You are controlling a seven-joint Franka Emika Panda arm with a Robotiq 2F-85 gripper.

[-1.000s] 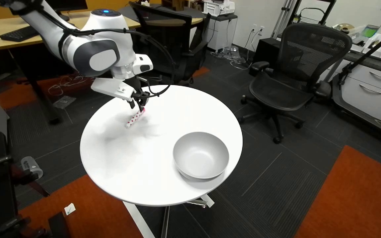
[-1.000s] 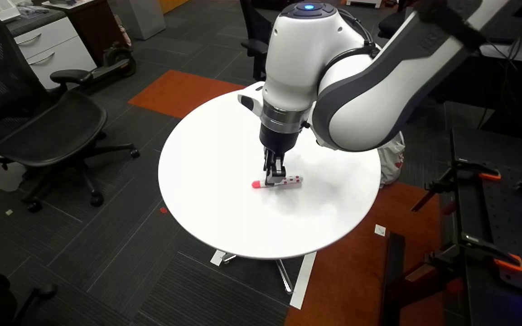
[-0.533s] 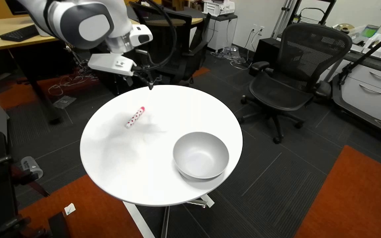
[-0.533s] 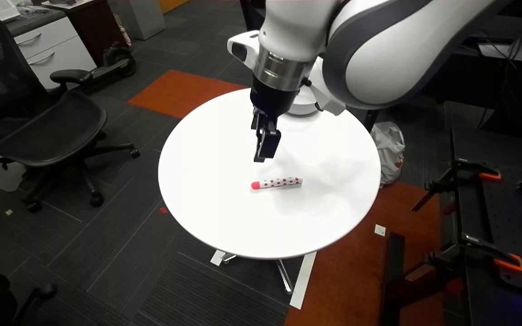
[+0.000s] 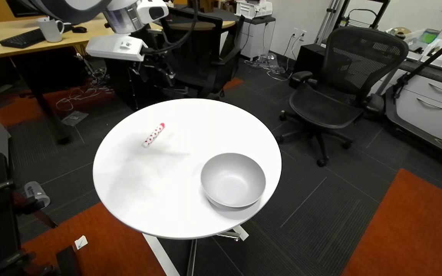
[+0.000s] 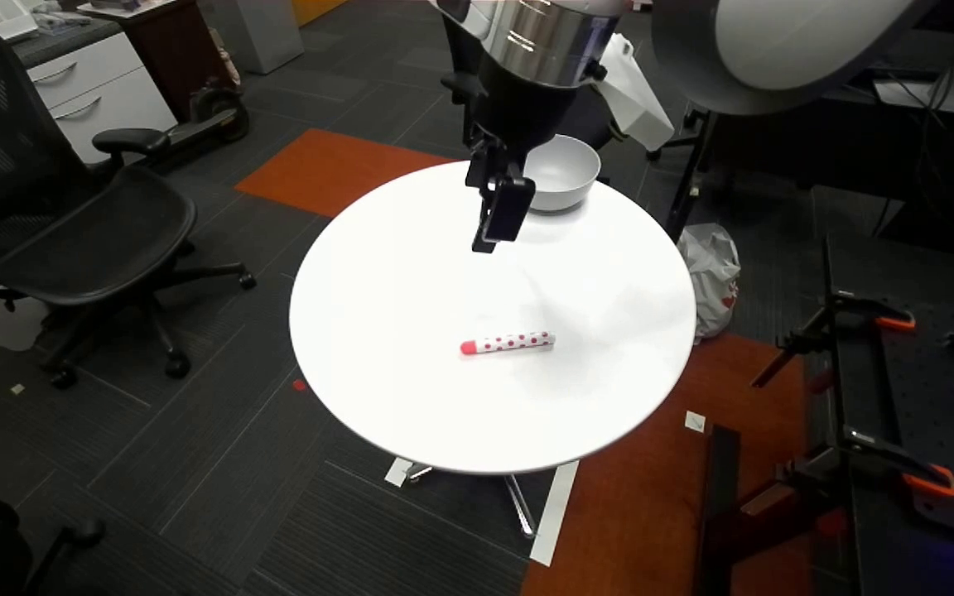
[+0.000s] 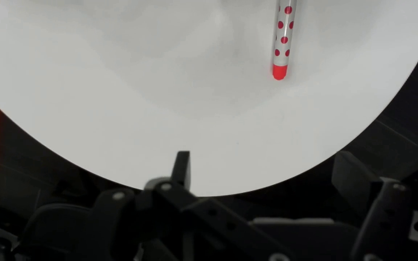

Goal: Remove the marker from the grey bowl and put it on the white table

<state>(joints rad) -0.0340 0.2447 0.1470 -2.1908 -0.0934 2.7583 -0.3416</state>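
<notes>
On the white table (image 5: 182, 199) lies the marker (image 5: 153, 135), a white stick with red dots and a red end, flat and touching nothing else. The grey bowl (image 5: 240, 163) stands apart from it near the table's edge, and its inside shows nothing in it. In the wrist view the marker (image 7: 284, 32) is at the upper right, well away from the fingertips. My gripper (image 7: 262, 159) is open, its two fingers wide apart with nothing between them. It hangs above the table in an exterior view, with the bowl (image 6: 564, 197) behind it.
An office chair (image 5: 343, 76) stands beside the table, and another black chair (image 5: 194, 50) is behind it. A wooden desk (image 5: 102, 28) with a mug (image 5: 51, 30) and keyboard is at the back. A black workbench (image 6: 924, 397) with clamps stands close by.
My gripper was down at the marker one second ago. It has opened and risen away, leaving the marker on the table. The marker has shifted slightly. The bowl has not moved.
</notes>
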